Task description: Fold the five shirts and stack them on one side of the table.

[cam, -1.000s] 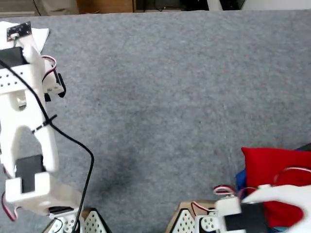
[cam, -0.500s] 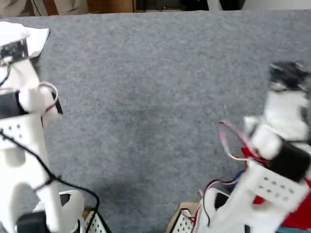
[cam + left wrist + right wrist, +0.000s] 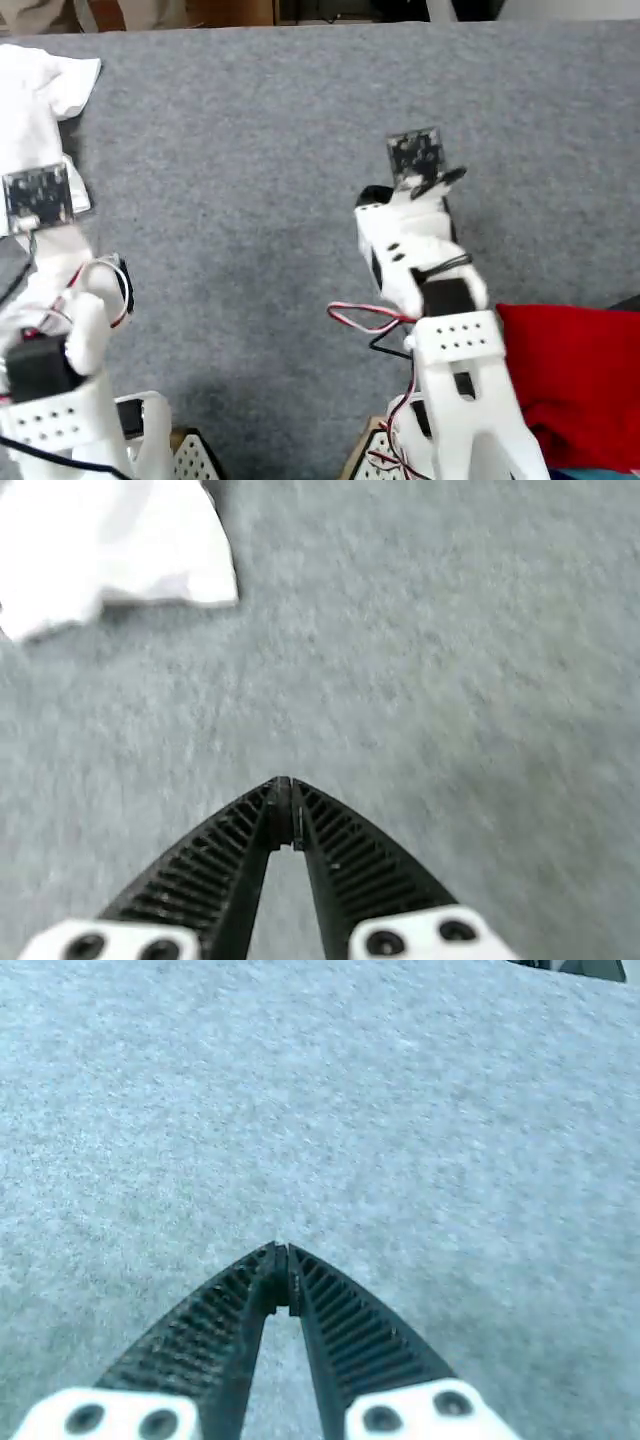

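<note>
Right arm has swung out to the middle of the tabletop [image 3: 250,150]; left arm has pulled back off the white shirt [image 3: 35,90].
Nearest, the red shirt [image 3: 575,365] lies at the near right edge — beside the right arm's base, behind its gripper. The right gripper [image 3: 283,1260] is pinched closed, empty, over bare tabletop; the left gripper [image 3: 285,790] is likewise closed on nothing. The white shirt lies crumpled at the far left corner, ahead of the left gripper — likely that arm's reach.
</note>
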`<action>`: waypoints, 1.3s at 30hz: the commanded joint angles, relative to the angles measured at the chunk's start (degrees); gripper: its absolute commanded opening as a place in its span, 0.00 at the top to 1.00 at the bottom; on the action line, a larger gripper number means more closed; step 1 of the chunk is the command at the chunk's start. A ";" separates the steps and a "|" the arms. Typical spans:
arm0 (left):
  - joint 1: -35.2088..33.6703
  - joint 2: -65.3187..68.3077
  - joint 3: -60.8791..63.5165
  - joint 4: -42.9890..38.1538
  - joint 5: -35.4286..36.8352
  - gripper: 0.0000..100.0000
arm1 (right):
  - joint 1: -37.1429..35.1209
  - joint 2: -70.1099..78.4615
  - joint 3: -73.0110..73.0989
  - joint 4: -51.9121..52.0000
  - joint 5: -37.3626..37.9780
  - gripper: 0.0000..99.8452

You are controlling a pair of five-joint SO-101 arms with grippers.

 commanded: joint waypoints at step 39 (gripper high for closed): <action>-11.52 -33.10 37.71 -33.32 -7.91 0.98 | -0.04 -1.80 17.98 2.11 -0.53 0.99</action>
